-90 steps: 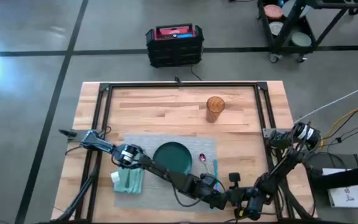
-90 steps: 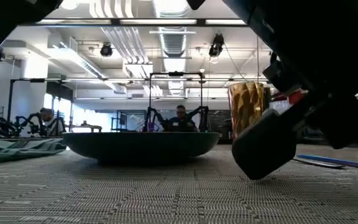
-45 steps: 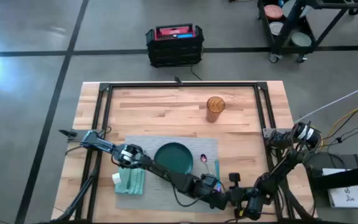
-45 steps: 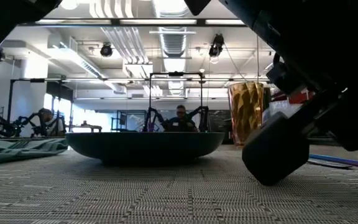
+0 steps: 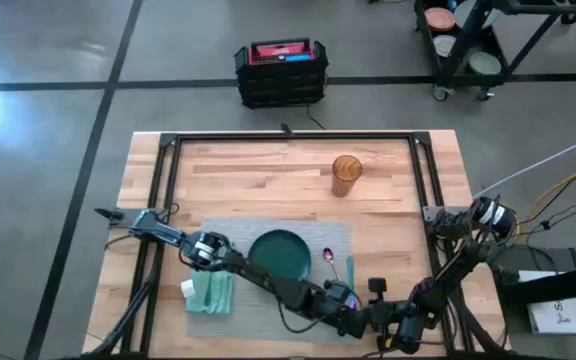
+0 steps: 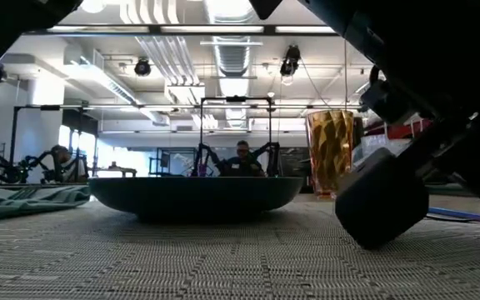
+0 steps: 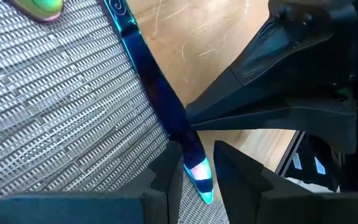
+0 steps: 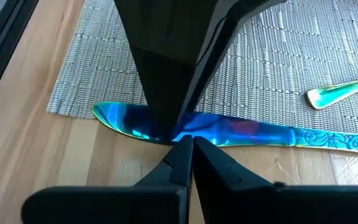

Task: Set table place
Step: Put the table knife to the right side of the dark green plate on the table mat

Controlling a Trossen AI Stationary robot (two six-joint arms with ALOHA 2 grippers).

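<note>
Low view: left hand (image 6: 382, 208), fingers astride the blue knife (image 7: 160, 99), has slid rightward.

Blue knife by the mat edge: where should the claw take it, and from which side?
Probably the blade end, from straight above, fingers across its narrow width. The knife lies flat and thin, half on the placemat, half on the table, so only its long edges offer purchase. The left claw straddles that tip, open.
</note>
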